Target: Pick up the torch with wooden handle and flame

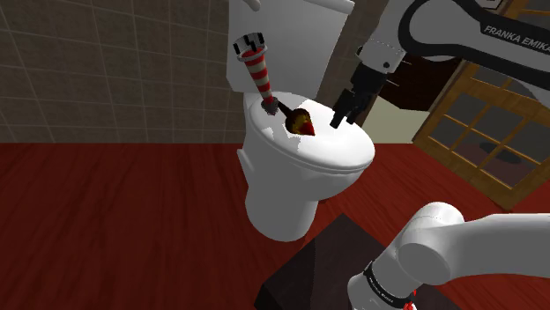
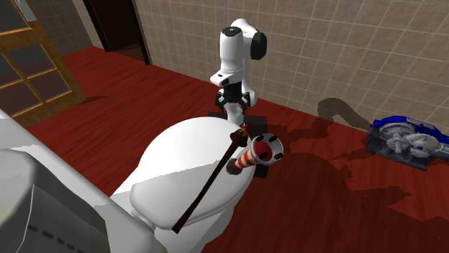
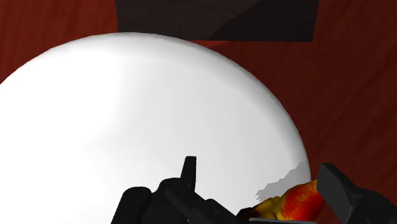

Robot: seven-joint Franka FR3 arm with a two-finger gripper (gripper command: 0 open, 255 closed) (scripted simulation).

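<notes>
Closest in there's the dark box stand [image 1: 304, 269] on the red floor [image 1: 106, 202], and right past it the white toilet with its smooth domed lid [image 1: 328, 157] shut. The jaws hang just over that lid, spread wide with nothing in them. The torch [image 1: 303, 121], a long thin dark-brown stick with a red-and-yellow flame head, lies flat on the lid. From the wrist camera the flame [image 3: 298, 201] sits between the jaws, closer to one side, not pinched. Just beyond it a red-and-white striped cone thing [image 1: 256, 70] stands by the handle, can't tell if they touch. My worry: the lid is curved, so a lopsided close probably shoves the torch sideways and it rolls off, or knocks the striped thing over. Grabbing at the flame end also leaves a long handle free to swing.
</notes>
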